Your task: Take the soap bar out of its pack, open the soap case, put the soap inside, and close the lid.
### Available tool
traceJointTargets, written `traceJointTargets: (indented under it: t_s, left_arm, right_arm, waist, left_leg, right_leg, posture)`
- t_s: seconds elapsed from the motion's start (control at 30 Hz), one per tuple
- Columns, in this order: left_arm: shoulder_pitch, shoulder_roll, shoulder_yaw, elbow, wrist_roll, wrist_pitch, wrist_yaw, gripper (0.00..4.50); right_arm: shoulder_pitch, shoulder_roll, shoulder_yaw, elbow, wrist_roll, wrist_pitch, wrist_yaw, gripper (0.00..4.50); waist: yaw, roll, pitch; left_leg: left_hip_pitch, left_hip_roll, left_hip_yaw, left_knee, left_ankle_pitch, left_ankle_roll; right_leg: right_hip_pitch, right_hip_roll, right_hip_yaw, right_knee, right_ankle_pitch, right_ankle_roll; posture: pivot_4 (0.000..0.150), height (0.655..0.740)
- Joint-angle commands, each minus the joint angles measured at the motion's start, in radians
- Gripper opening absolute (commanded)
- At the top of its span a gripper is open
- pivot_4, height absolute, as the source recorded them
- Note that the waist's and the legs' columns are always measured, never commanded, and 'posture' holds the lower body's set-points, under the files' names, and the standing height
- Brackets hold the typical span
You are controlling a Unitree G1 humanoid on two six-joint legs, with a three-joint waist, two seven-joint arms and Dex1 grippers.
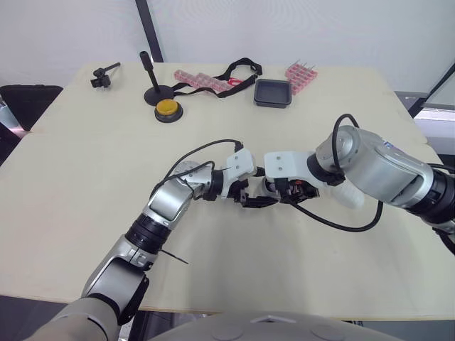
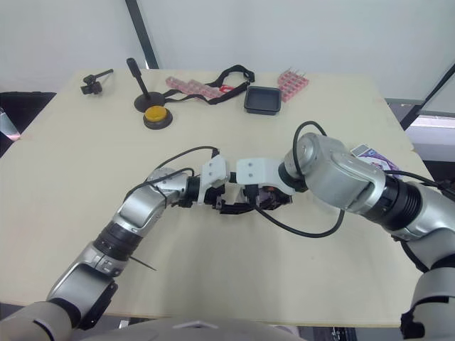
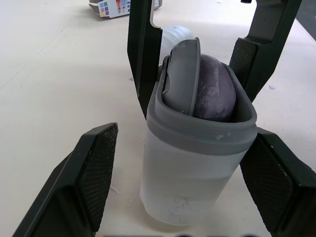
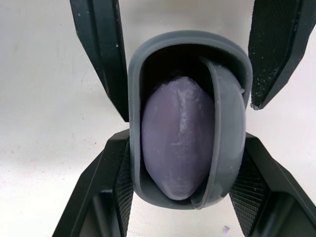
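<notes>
My right pincer (image 4: pixel 185 148) clamps the upright soap case (image 3: pixel 192 177) on 2 sides. My left pincer (image 3: pixel 185 143) stands spread around it. The purple soap (image 4: pixel 173 138) sits inside, with the grey lid (image 3: pixel 182 79) tilted in the mouth. Crumbs (image 3: pixel 116 190) dot the cream table (image 1: pixel 106 177). Beyond my pincers lies the printed pack (image 3: pixel 112 7), its writing unreadable, and farther off is a white wall (image 1: pixel 298 28).

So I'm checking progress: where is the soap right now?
The soap sits inside the open case, which stands upright mid-table, between the left gripper and the right gripper.
</notes>
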Motion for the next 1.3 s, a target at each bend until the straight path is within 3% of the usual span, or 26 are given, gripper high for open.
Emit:
traceJointTargets:
  t_s: [0.03, 0.47, 0.67, 1.07, 1.13, 1.27, 1.3]
  left_arm:
    - [0.0, 0.001, 0.002, -0.023, 0.005, -0.02, 0.004, 3.79]
    - [-0.003, 0.001, -0.011, -0.012, 0.023, -0.043, 0.004, 3.79]
    - [-0.006, 0.0, -0.014, -0.008, 0.022, -0.045, -0.005, 2.06]
    - [-0.006, 0.012, -0.009, 0.013, 0.017, -0.073, -0.03, 1.96]
    - [-0.002, 0.014, -0.003, 0.023, 0.009, -0.086, -0.041, 1.96]
    - [-0.001, 0.013, 0.0, 0.031, 0.007, -0.094, -0.048, 1.96]
    - [0.008, 0.015, 0.01, 0.033, -0.011, -0.106, -0.066, 1.96]
  right_arm:
    - [0.004, -0.002, -0.029, -0.019, -0.019, -0.009, 0.005, 2.11]
    - [0.014, 0.013, -0.037, -0.019, -0.027, -0.006, 0.013, 2.11]
    - [0.014, 0.021, -0.04, -0.016, -0.029, -0.004, 0.015, 2.11]
    - [0.031, 0.041, -0.063, -0.006, -0.016, 0.019, 0.017, 2.11]
    - [0.046, 0.048, -0.083, -0.005, -0.003, 0.025, 0.015, 3.06]
    - [0.056, 0.053, -0.095, -0.006, -0.005, 0.025, 0.015, 4.35]
    - [0.091, 0.064, -0.138, -0.007, 0.026, 0.031, 0.011, 4.47]
  waist:
    - [0.0, 0.0, 0.0]
    - [-0.001, 0.0, 0.0]
    - [0.0, 0.0, 0.0]
    - [-0.002, 0.0, 0.0]
    - [-0.001, 0.0, 0.0]
    - [0.001, 0.0, 0.0]
    - [0.001, 0.0, 0.0]
  left_leg:
    - [0.0, 0.0, 0.0, 0.0, 0.0, 0.0]
    - [0.0, 0.0, 0.0, 0.0, 0.0, 0.0]
    - [0.0, 0.0, 0.0, 0.0, 0.0, 0.0]
    - [0.001, 0.0, 0.0, 0.001, 0.0, 0.0]
    - [0.001, 0.0, 0.0, 0.001, 0.0, 0.0]
    - [0.001, 0.0, 0.001, 0.001, 0.0, 0.0]
    - [0.001, 0.0, 0.001, 0.001, 0.0, 0.0]
  right_leg:
    - [0.0, 0.0, 0.0, 0.0, 0.0, 0.0]
    - [0.0, 0.0, 0.0, 0.0, 0.0, 0.0]
    - [0.0, 0.0, 0.0, 0.0, 0.0, 0.0]
    - [0.0, 0.0, 0.0, 0.001, 0.0, 0.0]
    - [0.0, 0.0, 0.001, 0.001, 0.0, 0.0]
    - [0.0, 0.0, 0.001, 0.001, 0.0, 0.0]
    - [0.0, 0.0, 0.001, 0.001, 0.0, 0.0]
  posture:
    - [0.15, 0.7291]
    - [0.15, 0.7291]
    - [0.15, 0.7291]
    - [0.15, 0.7291]
    - [0.15, 0.7291]
    - [0.15, 0.7291]
    - [0.15, 0.7291]
